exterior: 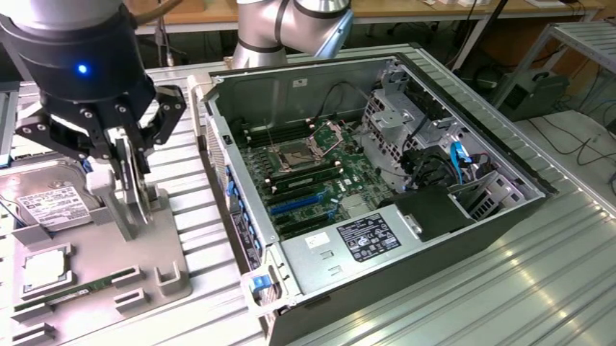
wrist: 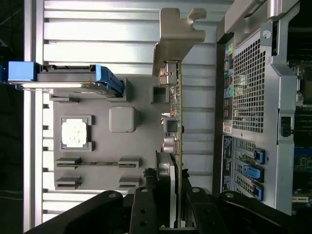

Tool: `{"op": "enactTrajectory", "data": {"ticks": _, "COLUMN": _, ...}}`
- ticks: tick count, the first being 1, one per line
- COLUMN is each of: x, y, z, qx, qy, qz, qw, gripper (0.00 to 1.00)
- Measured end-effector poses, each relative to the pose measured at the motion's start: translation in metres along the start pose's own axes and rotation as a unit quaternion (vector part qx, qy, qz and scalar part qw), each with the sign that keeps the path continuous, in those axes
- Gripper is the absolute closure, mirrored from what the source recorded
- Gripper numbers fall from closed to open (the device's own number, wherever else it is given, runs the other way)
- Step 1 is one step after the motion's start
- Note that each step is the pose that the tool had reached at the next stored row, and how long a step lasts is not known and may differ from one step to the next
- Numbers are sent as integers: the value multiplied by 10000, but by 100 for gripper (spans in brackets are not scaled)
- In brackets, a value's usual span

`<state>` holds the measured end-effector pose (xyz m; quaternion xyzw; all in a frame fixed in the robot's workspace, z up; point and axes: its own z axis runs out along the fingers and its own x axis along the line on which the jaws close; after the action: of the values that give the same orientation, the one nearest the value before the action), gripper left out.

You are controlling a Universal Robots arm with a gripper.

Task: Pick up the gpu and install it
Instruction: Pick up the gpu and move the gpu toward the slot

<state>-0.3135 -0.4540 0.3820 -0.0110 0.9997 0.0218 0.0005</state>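
GPU (exterior: 132,189) is standing on edge between my fingers, over the grey holder tray (exterior: 164,245) at the exterior view's left, just beside the open computer case (exterior: 500,166). My pincer (exterior: 130,155) is pinching it flat-on, one finger pressing against each face. In the wrist view I am looking straight down the card's thin edge (wrist: 178,112) toward its silver end bracket (wrist: 178,34), with my pincer (wrist: 171,204) clamping the end away from the bracket. I cannot tell whether the card's lower edge is sitting in the tray's upright holder or hanging just clear of it. A hard drive (exterior: 48,202) with a white label is standing on edge on the tray nearby, and the motherboard (exterior: 318,180) is lying exposed inside the case, which is resting on the ribbed metal counter (exterior: 539,288). I am judging the card to be stiff and fairly light, though the metal bracket is probably making the far end hang heavier, so it may be wanting to pivot in my grip. It looks fragile: small components are standing proud along the board face, so I am treating the flat faces as the safe hold.
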Motion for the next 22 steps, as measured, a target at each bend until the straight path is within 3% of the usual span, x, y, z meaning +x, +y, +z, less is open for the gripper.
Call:
{"op": "enactTrajectory", "data": {"ticks": 2, "x": 0, "y": 5, "z": -104, "qx": 0, "qy": 0, "qz": 0, "qw": 10000, "gripper": 72}}
{"op": "enactTrajectory", "data": {"ticks": 10, "x": -1, "y": 16, "z": -367, "qx": 0, "qy": -1, "qz": 0, "qw": 10000, "gripper": 72}}
{"op": "enactTrajectory", "data": {"ticks": 15, "x": -1, "y": 17, "z": -405, "qx": 0, "qy": -5, "qz": -1, "qw": 10000, "gripper": 72}}
{"op": "enactTrajectory", "data": {"ticks": 16, "x": 0, "y": 18, "z": -406, "qx": 8, "qy": -4, "qz": -1, "qw": 10000, "gripper": 72}}
{"op": "enactTrajectory", "data": {"ticks": 18, "x": 0, "y": 18, "z": -405, "qx": 106, "qy": -1, "qz": 0, "qw": 9999, "gripper": 72}}
{"op": "enactTrajectory", "data": {"ticks": 22, "x": -31, "y": 18, "z": -405, "qx": 125, "qy": -1, "qz": 0, "qw": 9999, "gripper": 72}}
